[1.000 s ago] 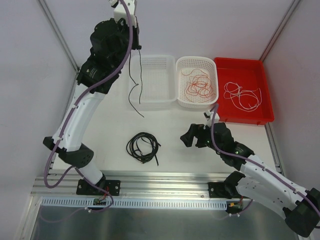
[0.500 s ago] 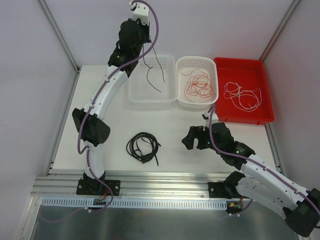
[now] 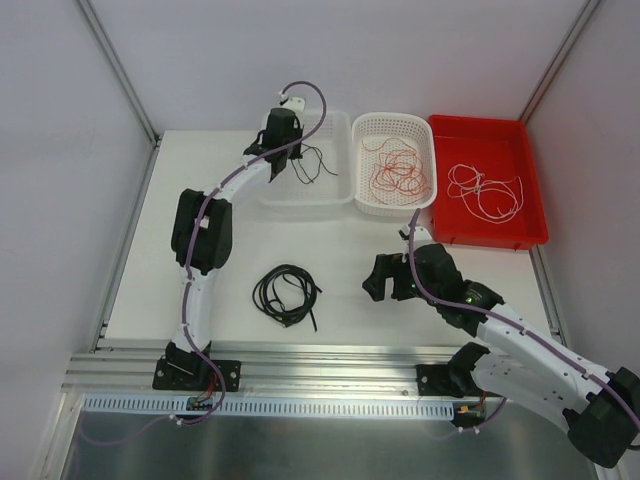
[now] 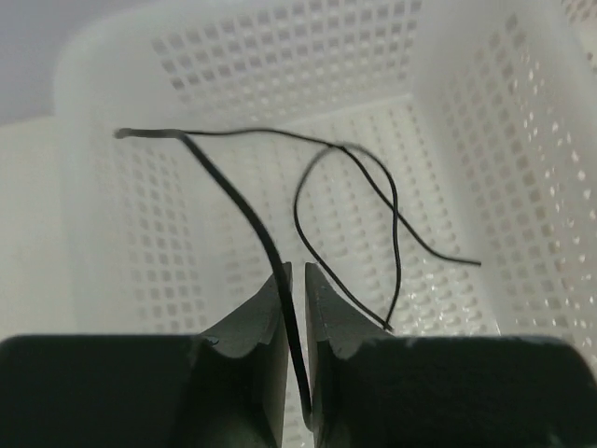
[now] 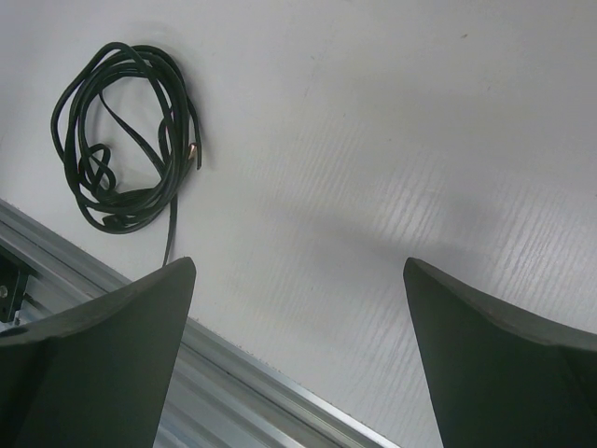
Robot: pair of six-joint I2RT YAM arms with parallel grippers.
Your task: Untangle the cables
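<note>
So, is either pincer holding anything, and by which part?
Left pincer grips a black cable along its length, not at a visible end, over the white basket. Right pincer: open, empty.

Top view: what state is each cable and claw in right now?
left gripper: shut on thin black cable
thin black cable: pinched, dangling into white basket
right gripper: open, holding nothing
black bundle: coiled on table
orange cables: tangled in smaller basket
white cables: looped in red tray

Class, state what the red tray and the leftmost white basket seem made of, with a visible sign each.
Red tray: likely moulded plastic, smooth finish; uniform colour, rounded raised rim. White basket: probably plastic too, matte; regular grid of moulded square holes in walls and floor.
</note>
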